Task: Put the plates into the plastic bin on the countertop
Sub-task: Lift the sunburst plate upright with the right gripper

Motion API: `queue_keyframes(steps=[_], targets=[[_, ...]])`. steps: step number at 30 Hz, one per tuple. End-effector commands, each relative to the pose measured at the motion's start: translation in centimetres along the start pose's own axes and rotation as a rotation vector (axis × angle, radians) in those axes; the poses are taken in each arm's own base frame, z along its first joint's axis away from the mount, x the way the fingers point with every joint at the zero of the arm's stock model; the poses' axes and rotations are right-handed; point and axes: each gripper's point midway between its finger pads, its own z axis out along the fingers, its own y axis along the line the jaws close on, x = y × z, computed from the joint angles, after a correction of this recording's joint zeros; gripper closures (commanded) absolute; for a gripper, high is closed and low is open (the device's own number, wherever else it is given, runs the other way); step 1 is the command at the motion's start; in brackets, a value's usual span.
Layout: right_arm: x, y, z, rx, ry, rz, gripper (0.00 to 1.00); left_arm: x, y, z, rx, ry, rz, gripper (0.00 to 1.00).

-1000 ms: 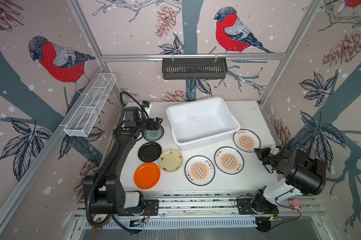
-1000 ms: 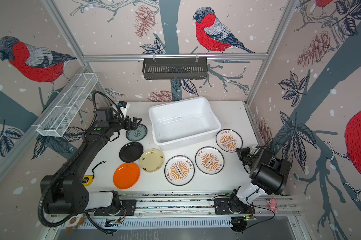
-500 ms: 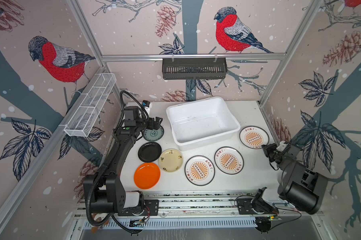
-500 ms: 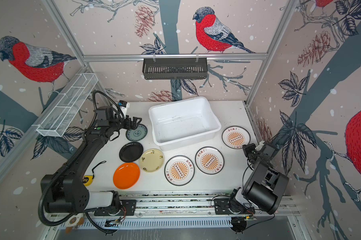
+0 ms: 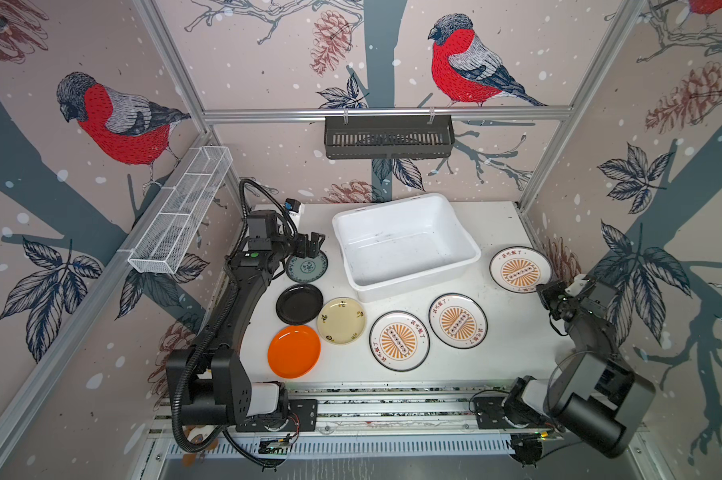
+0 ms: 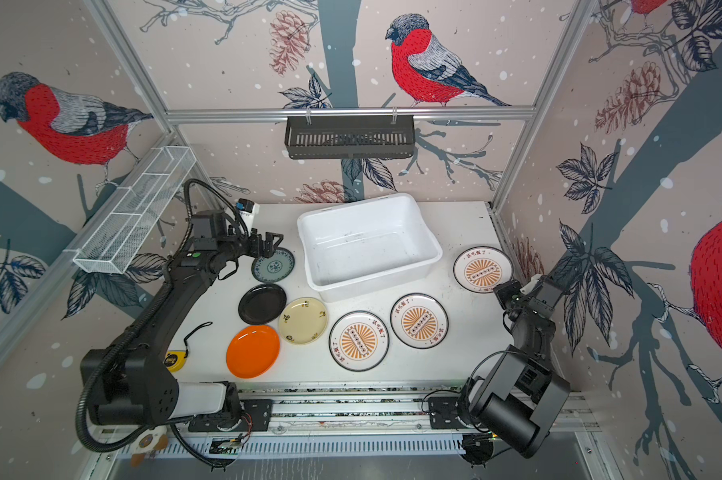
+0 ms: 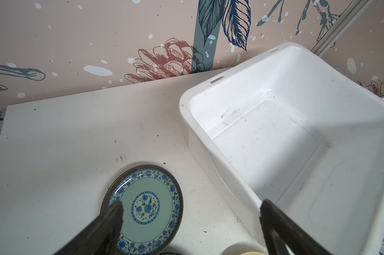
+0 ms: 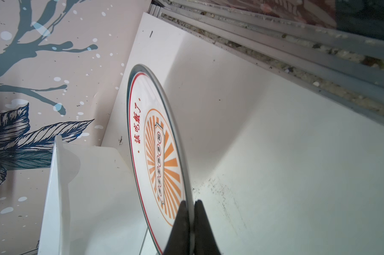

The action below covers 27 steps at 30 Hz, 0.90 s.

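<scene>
My right gripper (image 5: 547, 291) (image 8: 191, 202) is shut on the near rim of a white sunburst plate (image 5: 520, 270) (image 6: 483, 269) (image 8: 158, 141), right of the plastic bin (image 5: 396, 253) (image 6: 359, 253) (image 7: 275, 143). The bin is white and empty. My left gripper (image 5: 311, 245) (image 6: 270, 245) (image 7: 191, 206) hangs open over the teal-patterned plate (image 5: 306, 268) (image 7: 145, 205), holding nothing. On the countertop (image 5: 509, 332) lie two more sunburst plates (image 5: 399, 340) (image 5: 458, 321), a cream plate (image 5: 341, 321), a black plate (image 5: 299, 304) and an orange plate (image 5: 294, 351).
A black slatted basket (image 5: 388, 137) hangs on the back rail. A white wire-mesh rack (image 5: 180, 212) runs along the left frame. A yellow tape measure (image 6: 174, 359) lies left of the orange plate. The cage walls stand close on both sides.
My right gripper has carried the sunburst plate to the right and slightly back, away from the bin's corner, and the right arm has swung outward. The left arm has not moved.
</scene>
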Motion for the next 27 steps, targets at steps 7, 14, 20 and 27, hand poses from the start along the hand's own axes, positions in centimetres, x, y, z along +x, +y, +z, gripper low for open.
queue_keyframes(steps=[7,14,20,27], targets=[[-1.7,1.3,-2.5,0.039,-0.075,-0.058,0.99,-0.6,-0.1,0.4,0.019,-0.005,0.009,0.05],[-3.0,3.3,-4.3,0.010,-0.133,-0.066,0.99,-1.1,-0.2,0.6,0.031,-0.010,0.010,0.05],[-4.3,5.1,-6.0,-0.015,-0.194,-0.095,0.99,-1.6,-0.2,0.7,0.036,-0.015,0.008,0.05],[-5.3,8.1,-7.2,-0.054,-0.192,-0.123,1.00,-2.3,-0.1,0.8,0.037,-0.025,0.011,0.05]])
